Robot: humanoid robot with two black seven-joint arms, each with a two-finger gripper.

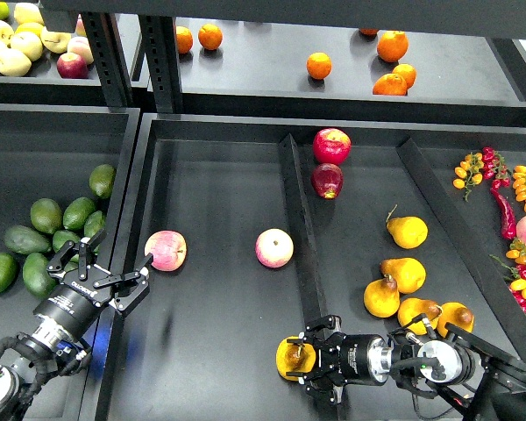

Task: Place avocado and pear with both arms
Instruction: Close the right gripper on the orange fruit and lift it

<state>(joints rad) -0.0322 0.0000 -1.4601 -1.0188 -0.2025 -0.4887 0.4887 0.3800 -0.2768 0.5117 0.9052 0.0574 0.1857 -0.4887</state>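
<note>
The pear point(292, 357), yellow-orange with a dark brown blotch, lies on the floor of the middle tray near its front right corner. My right gripper point(314, 359) comes in from the right, and its open fingers reach around the pear's right side. The dark green avocado point(25, 239) lies in the left tray among lighter green avocados point(46, 214). My left gripper point(108, 267) is open and empty. It hovers over the divider between the left and middle trays, just right of the avocado pile.
Two pink apples point(165, 250) point(273, 247) lie in the middle tray. Red apples point(331, 146) and yellow pears point(407, 231) lie in the right compartment. Chillies and small fruit point(508, 206) sit far right. Oranges point(318, 65) and pale apples point(13, 44) sit on the back shelf.
</note>
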